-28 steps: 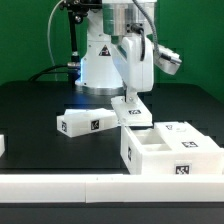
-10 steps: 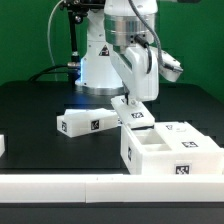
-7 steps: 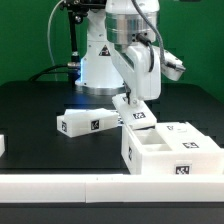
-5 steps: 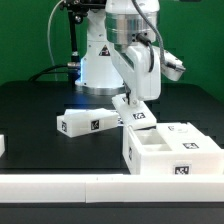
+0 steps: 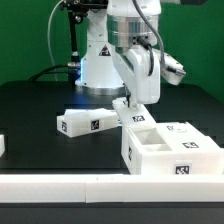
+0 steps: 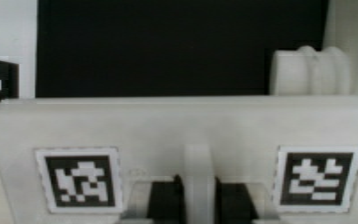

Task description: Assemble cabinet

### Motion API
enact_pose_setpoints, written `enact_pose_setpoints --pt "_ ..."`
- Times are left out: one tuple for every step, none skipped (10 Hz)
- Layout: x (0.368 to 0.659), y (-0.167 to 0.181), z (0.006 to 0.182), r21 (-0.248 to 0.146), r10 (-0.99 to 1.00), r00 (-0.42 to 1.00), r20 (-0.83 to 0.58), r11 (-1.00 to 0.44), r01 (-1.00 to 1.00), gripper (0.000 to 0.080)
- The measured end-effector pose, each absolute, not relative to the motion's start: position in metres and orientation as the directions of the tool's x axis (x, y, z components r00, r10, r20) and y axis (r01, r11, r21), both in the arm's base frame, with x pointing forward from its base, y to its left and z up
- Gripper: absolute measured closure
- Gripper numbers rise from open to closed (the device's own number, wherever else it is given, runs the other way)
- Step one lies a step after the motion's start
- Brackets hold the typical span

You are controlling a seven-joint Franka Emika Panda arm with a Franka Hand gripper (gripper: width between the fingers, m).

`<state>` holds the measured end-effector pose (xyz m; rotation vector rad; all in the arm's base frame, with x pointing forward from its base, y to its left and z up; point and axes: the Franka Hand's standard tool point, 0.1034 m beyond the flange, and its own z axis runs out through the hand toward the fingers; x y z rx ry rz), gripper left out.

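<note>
Where gripper [image 5: 129, 101] holds panel [image 5: 136, 116], wrist shows two tags [image 6: 80, 180].

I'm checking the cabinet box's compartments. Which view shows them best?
The exterior view: the cabinet box sits whole at the front, its open-topped compartments visible from above. The wrist view shows only a tagged white panel close up, with no compartment visible.

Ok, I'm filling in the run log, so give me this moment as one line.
jaws: down at small tagged panel, grip unclear | cabinet box: beside that panel, open top | loose part: lying apart
</note>
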<state>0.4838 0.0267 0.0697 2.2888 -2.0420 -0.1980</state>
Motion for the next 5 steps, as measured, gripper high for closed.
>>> enact_pose_setpoints --pt "0.488 0.029 0.067 0.135 -0.994 0.102 -0.04 -0.107 -0.985 0.0732" --pt "0.493 0.032 0.064 0.128 -0.995 0.101 -0.025 -0.103 -0.986 0.0732" --pt "0.496 0.033 0.062 0.11 -0.994 0.11 -0.011 -0.11 -0.988 0.0732" --pt "0.503 0.03 0.061 0.063 -0.987 0.161 0.018 -0.16 -0.985 0.0732" --pt "0.503 0.03 0.061 0.059 -0.987 0.16 0.019 -0.159 -0.986 0.0732"
